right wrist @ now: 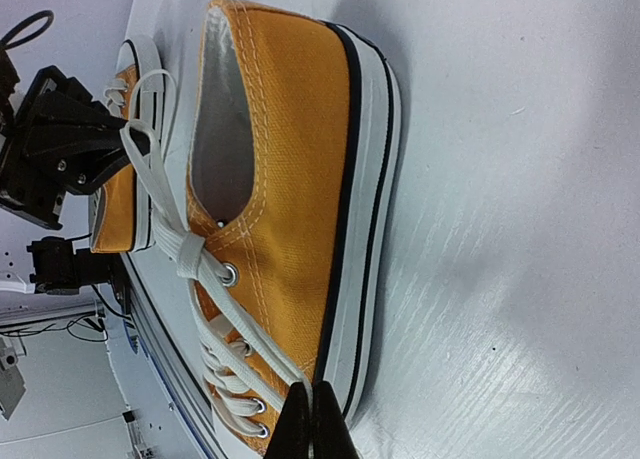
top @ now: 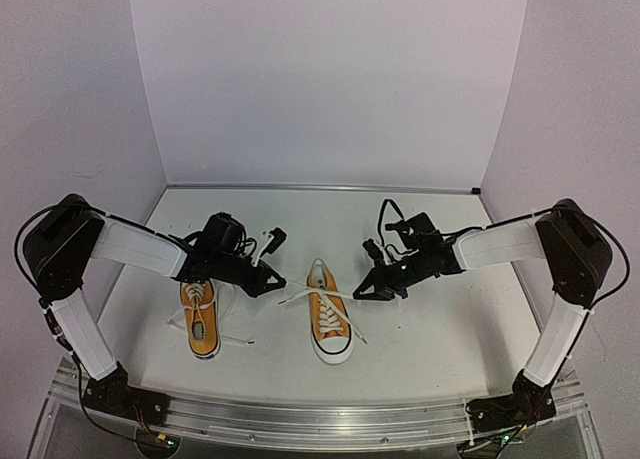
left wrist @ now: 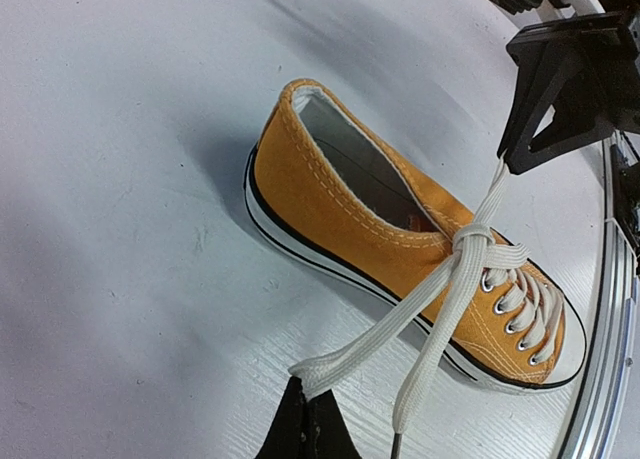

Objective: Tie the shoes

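Two orange-yellow shoes lie with their toes in opposite directions. The middle shoe (top: 330,322) (left wrist: 400,239) (right wrist: 290,159) has its white laces crossed in a first knot (left wrist: 470,244) above the eyelets. My left gripper (top: 276,283) (left wrist: 310,407) is shut on a folded strand of lace (left wrist: 345,357) at that shoe's left side. My right gripper (top: 363,293) (right wrist: 312,411) is shut on the other strand (right wrist: 240,329) at its right side. One loose lace end (left wrist: 420,379) hangs free. The second shoe (top: 200,319) (right wrist: 120,194) lies under my left arm, laces loose.
White walls close in the table at the back and both sides. An aluminium rail (top: 320,414) runs along the near edge. In each wrist view the opposite gripper shows: the right one (left wrist: 560,89), the left one (right wrist: 60,144).
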You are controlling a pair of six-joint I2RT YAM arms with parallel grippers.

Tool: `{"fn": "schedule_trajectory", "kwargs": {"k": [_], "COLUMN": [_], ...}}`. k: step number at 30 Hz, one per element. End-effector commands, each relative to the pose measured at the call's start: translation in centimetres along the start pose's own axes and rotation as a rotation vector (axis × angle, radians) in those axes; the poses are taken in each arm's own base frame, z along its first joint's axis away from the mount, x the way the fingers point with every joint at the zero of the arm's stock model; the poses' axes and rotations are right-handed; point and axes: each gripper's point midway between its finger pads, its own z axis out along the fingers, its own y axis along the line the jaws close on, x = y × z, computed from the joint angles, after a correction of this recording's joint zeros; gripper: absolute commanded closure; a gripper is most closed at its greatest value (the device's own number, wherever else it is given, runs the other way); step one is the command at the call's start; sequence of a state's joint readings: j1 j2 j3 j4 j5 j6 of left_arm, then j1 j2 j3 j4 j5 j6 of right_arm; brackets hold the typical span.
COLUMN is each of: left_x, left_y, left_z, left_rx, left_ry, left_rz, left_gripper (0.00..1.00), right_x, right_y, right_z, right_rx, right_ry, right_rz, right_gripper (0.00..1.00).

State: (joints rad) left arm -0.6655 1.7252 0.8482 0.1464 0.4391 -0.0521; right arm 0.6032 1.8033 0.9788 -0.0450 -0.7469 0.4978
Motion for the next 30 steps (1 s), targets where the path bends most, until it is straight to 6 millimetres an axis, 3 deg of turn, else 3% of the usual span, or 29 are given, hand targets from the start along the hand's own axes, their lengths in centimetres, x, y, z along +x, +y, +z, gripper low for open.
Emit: {"fn": "schedule_trajectory", "kwargs": {"k": [1,12,17,24,30], "left_x": [-0.2,-2.6,-3.5,-2.2,-2.2], "left_y": [2.9,4.0,2.3,0.2,-0.9], "left_z": [-1.4,-3.8,-4.4,-2.0,-1.5], "left_rx": [-0.133,-0.274,-0.292,-0.210,-0.168], "left_ry": [-0.012,-0.096,-0.123,-0.025,-0.024], "left_rz": [-0.023,0.077,0.228,0.317,0.337], "left_gripper": [1.00,1.00,1.00,0.99,0.77], "right_x": [-0.2,0.3,0.2,0.6,0.4], "right_y": [-1.5,-1.5,-1.2,0.0,0.5], "right_z": [-1.4,-1.2,-1.0,-0.1,0.2], "right_rx": [0.072,0.056,0.037,-0.001,-0.013], "right_ry": [-0.039,-0.022,-0.019,0.003,0.007], "right_rz": [0.009,0.017,0.016,-0.004,-0.013], "right_gripper": [1.00,1.00,1.00,1.00,1.00]}}
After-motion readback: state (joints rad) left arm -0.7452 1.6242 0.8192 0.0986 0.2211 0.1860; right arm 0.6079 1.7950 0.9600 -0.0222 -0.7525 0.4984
